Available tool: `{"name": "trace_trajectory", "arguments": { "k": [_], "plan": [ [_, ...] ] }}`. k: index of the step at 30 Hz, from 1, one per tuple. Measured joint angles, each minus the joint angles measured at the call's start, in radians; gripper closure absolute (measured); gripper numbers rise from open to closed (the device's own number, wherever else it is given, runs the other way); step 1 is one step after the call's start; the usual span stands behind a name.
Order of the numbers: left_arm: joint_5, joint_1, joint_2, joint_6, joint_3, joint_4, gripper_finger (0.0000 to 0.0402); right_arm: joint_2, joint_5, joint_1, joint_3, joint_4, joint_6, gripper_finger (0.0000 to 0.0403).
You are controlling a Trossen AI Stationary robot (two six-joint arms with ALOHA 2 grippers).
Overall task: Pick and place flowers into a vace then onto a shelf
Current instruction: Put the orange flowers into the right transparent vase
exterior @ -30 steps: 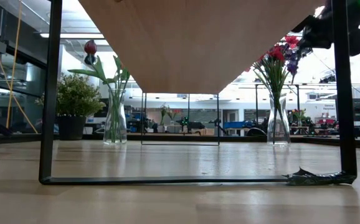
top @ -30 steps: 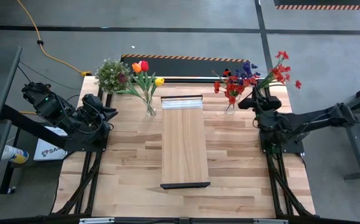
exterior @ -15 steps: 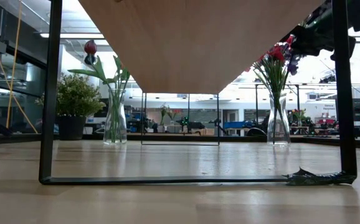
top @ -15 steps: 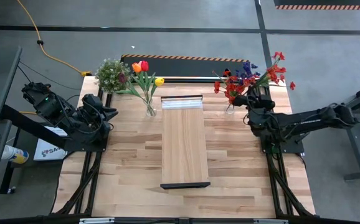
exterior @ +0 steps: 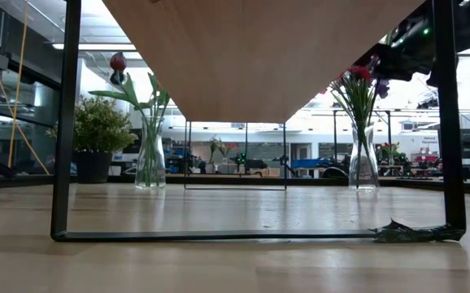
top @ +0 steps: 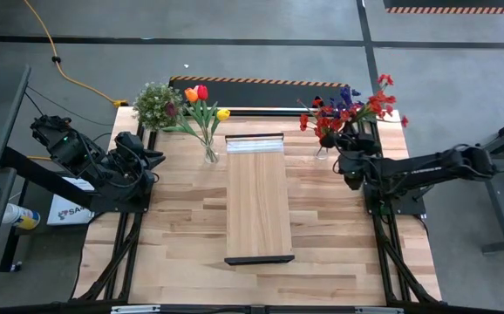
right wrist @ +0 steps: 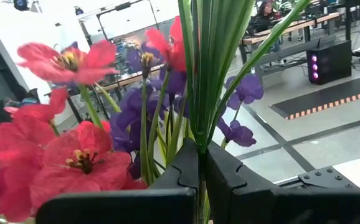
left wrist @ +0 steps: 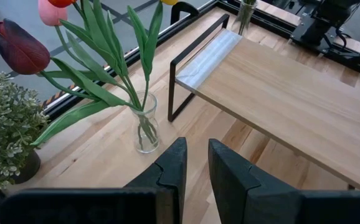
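Right claw [right wrist: 202, 163] pinched on spray stem [right wrist: 200, 74], now swung in over right vase [top: 322, 150] beside shelf [top: 258, 199] (blooms were further out) — nearly ready to drop it in.

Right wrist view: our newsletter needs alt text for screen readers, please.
The right gripper is shut on green stems in front of red and purple flowers, with a bright workshop behind.

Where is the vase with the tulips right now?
From above, the glass vase of tulips stands at the table's far left, between the bushy potted plant and the far end of the wooden shelf, untouched by either arm.
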Motion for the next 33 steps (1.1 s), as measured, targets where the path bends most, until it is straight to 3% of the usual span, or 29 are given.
{"name": "trace_trajectory", "arguments": {
  "k": [10, 33],
  "plan": [
    [0.000, 0.000, 0.000, 0.000, 0.000, 0.000, 0.0300, 0.070, -0.003, -0.007, 0.000, 0.073, 0.001, 0.0399],
    [0.000, 0.000, 0.000, 0.004, 0.000, 0.000, 0.0300, 0.070, -0.065, -0.005, 0.000, 0.075, -0.006, 0.0354]
  ]
}}
